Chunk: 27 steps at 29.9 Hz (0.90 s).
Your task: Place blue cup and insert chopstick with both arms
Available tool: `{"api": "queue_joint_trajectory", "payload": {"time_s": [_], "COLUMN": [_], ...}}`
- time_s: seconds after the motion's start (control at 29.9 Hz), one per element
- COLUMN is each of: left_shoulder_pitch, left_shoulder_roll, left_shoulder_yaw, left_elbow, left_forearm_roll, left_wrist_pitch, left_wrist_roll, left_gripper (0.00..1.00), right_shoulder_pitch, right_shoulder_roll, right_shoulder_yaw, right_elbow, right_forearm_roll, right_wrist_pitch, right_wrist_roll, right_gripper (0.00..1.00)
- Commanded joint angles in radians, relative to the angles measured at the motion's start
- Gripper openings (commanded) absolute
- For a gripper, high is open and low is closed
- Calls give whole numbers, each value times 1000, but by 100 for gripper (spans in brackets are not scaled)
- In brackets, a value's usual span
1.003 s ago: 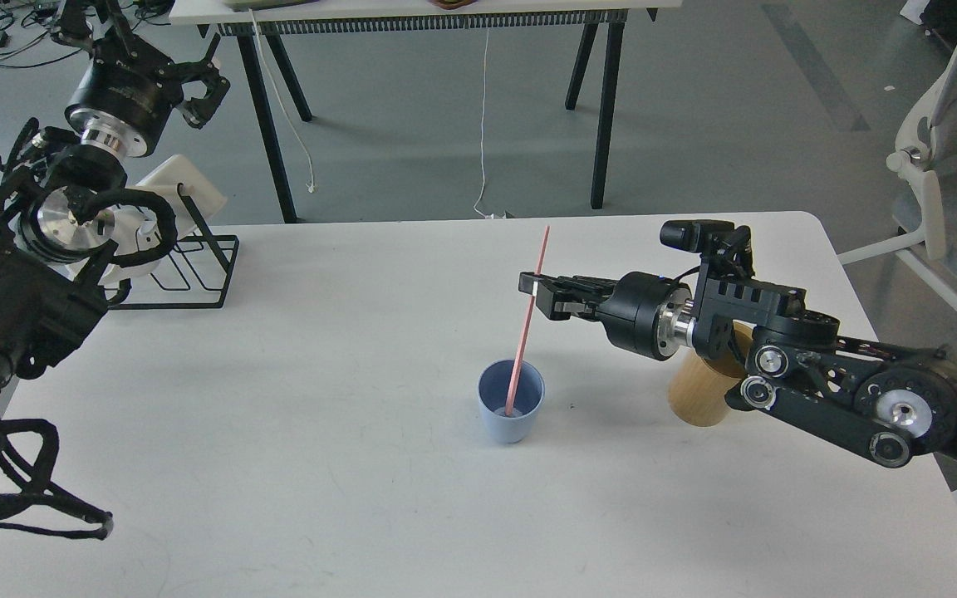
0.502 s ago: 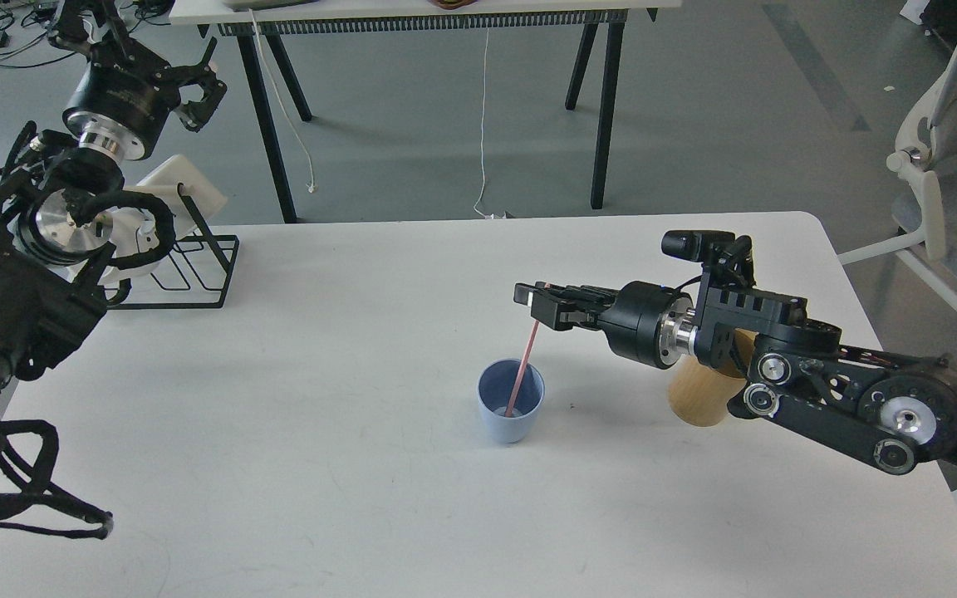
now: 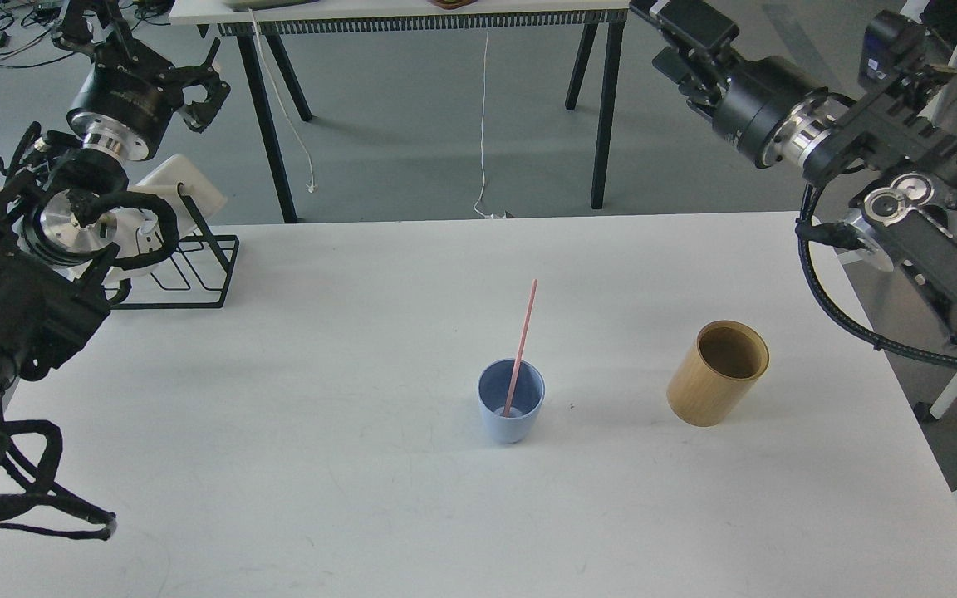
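The blue cup [image 3: 511, 413] stands upright on the white table [image 3: 296, 465], a little right of centre. The pink chopstick [image 3: 522, 340] stands in it, leaning on the cup's far rim with its top tilted up and right. My right gripper [image 3: 663, 37] is raised high at the top right, far from the cup, with its fingers apart and empty. My left gripper [image 3: 206, 87] is raised at the top left above the rack, open and empty.
A tan wooden cylinder holder [image 3: 717, 374] stands upright to the right of the cup. A black wire rack [image 3: 188, 278] with a white piece sits at the table's far left corner. A second table's legs [image 3: 603, 108] stand beyond, and a chair [image 3: 935, 166] is at the right.
My right gripper let go of the chopstick, which slid down to rest in the cup. The right arm then lifted away up and to the right, uncovering the wooden holder. The left arm barely moved.
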State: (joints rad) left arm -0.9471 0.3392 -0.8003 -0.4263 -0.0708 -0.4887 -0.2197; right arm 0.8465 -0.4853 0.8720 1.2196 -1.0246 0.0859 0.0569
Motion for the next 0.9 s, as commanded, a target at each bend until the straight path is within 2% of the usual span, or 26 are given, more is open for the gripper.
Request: {"api": "queue_joint_trajectory", "payload": {"time_s": [0.0, 0.1, 0.23, 0.37, 0.5, 0.64, 0.87], "left_shoulder_pitch": [1, 10, 10, 10, 11, 13, 16], "left_shoulder_roll": [-6, -6, -8, -31, -32, -32, -31], "left_shoulder_yaw": [-3, -3, -3, -5, -4, -5, -5], "left_elbow": [0, 0, 0, 0, 0, 0, 0], "left_forearm_roll": [-4, -23, -24, -37, -47, -50, -58], "left_wrist_pitch": [0, 0, 0, 0, 0, 0, 0], "left_wrist_roll": [-4, -4, -4, -4, -4, -4, -4], "left_gripper": [99, 99, 99, 99, 99, 99, 99], "right_shoulder_pitch": [-1, -3, -1, -1, -12, -21, -35], "right_shoulder_roll": [4, 5, 22, 43, 50, 74, 74], "right_shoulder_yaw": [77, 96, 102, 134, 144, 145, 137], "right_elbow": [-87, -152, -270, -353, -432, -492, -503], "right_forearm_roll": [174, 381, 630, 823, 1006, 1068, 1066], "right_wrist_pitch": [0, 1, 12, 81, 216, 285, 281], "right_wrist_roll": [3, 26, 92, 95, 98, 106, 109], "right_gripper": [100, 100, 100, 100, 100, 100, 100]}}
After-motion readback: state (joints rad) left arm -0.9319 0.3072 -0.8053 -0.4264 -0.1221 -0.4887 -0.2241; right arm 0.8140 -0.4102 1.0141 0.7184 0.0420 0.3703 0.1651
